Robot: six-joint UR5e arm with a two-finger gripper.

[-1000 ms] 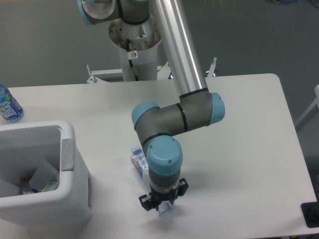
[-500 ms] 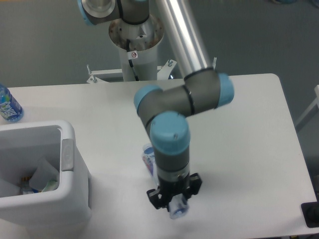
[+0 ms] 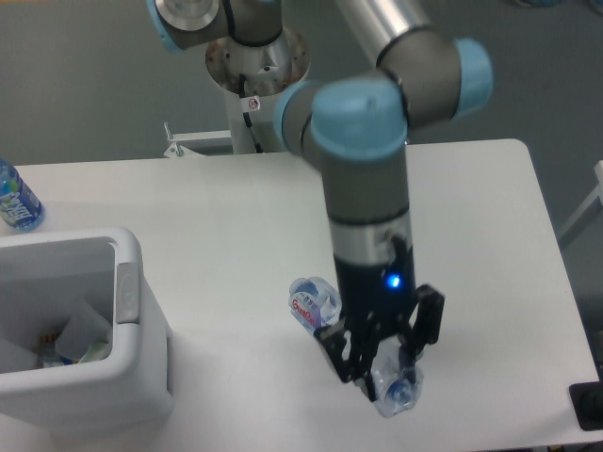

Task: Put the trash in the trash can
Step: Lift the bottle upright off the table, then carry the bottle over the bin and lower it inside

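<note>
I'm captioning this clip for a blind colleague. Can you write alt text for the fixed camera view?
A robot arm's tool grips a clear plastic bottle with a blue-red label, lifted above a white table. A white trash can stands at the left with scraps inside, and another bottle sits at the table's far left edge.

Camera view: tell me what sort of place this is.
Probably a robotics lab: an industrial arm on a pedestal base, a plain white table on grey carpet, its gripper holding a bottle, trash can nearby.
</note>
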